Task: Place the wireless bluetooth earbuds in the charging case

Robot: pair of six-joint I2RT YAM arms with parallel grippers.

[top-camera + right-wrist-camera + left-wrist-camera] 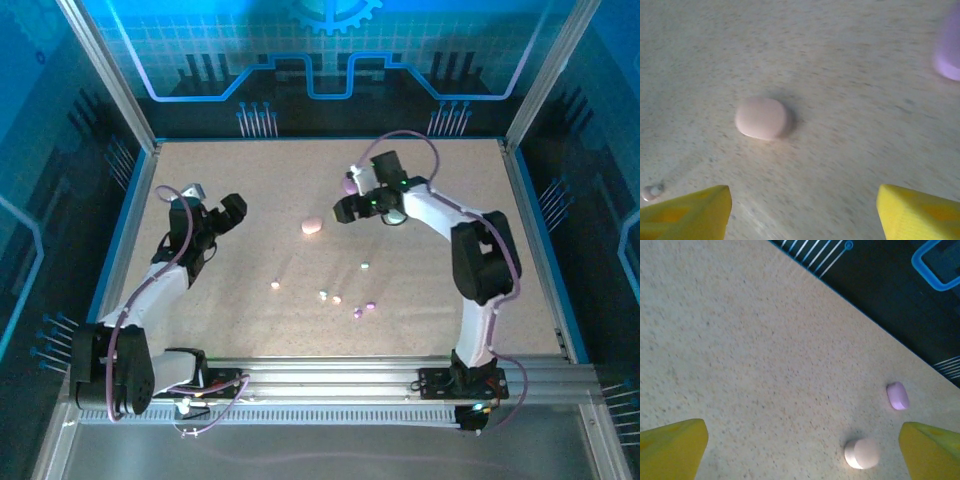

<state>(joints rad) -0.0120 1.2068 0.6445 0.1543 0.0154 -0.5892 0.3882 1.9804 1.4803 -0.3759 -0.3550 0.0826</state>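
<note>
Tiny pastel pebble-like earbuds (323, 295) lie scattered lower-centre on the speckled beige desk (250, 330); probably light, smooth, skid-prone, best pinched across the rounded body. The left claw (802, 440) and right claw (802, 200) stand wide, empty.

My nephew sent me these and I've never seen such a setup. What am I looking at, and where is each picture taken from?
Two robot arms are bolted at a table's near edge. The overhead picture looks down on both. The other two come from a camera on each wrist, and the yellow tips there are that arm's own fingers. On the table lie a pink oval case, a purple case and tiny earbuds scattered nearer the arms. The left pincer and right pincer both stand open, holding nothing.
</note>
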